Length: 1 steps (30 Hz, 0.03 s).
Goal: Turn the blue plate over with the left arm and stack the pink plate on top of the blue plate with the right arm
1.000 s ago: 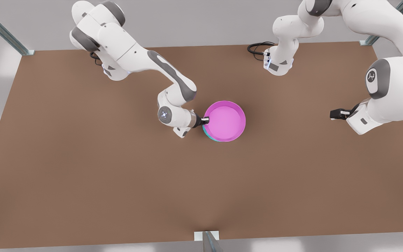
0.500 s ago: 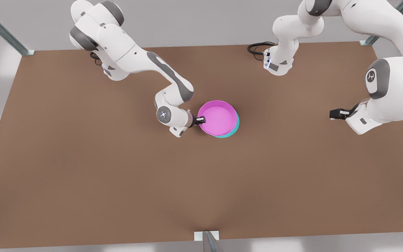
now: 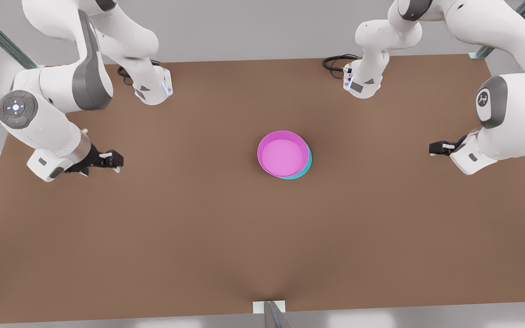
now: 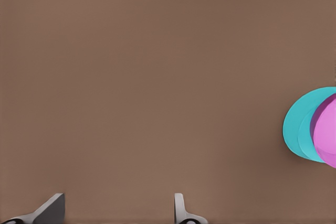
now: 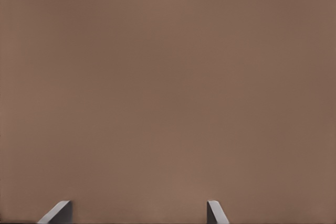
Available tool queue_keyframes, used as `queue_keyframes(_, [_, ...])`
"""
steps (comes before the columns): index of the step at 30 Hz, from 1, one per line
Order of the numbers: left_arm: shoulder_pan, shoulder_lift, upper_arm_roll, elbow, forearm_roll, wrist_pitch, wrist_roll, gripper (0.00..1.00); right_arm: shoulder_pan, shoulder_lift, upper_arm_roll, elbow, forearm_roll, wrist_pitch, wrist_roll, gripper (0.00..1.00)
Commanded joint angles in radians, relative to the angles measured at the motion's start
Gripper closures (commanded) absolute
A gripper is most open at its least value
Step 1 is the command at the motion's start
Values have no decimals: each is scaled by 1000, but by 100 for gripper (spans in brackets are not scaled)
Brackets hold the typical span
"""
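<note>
The pink plate (image 3: 283, 154) lies rim up on the blue plate (image 3: 307, 166) at the table's middle. It is shifted a little toward the front view's left, so a turquoise crescent shows on the other side. My right gripper (image 3: 113, 160) stands open far off at the front view's left, over bare table (image 5: 136, 211). At the front view's right my left gripper (image 3: 434, 148) waits open, well away from the plates. In its wrist view, the left gripper (image 4: 115, 209) has the blue plate (image 4: 296, 124) and the pink plate (image 4: 328, 136) at the picture's edge.
The brown table (image 3: 198, 237) spreads wide around the stack. Both arm bases (image 3: 153, 89) (image 3: 362, 84) stand at its far edge, with a black cable (image 3: 335, 61) beside one. Metal frame posts (image 3: 271, 312) mark the edges.
My right gripper has let go of the pink plate and drawn far back to the front view's left. The pink plate now rests on the blue one. The left arm has not moved.
</note>
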Motion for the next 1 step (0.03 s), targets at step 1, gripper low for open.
queue_keyframes(1, [0, 0, 0, 0, 0, 0, 0, 0, -5, 0, -1, 2, -4, 0, 0, 0])
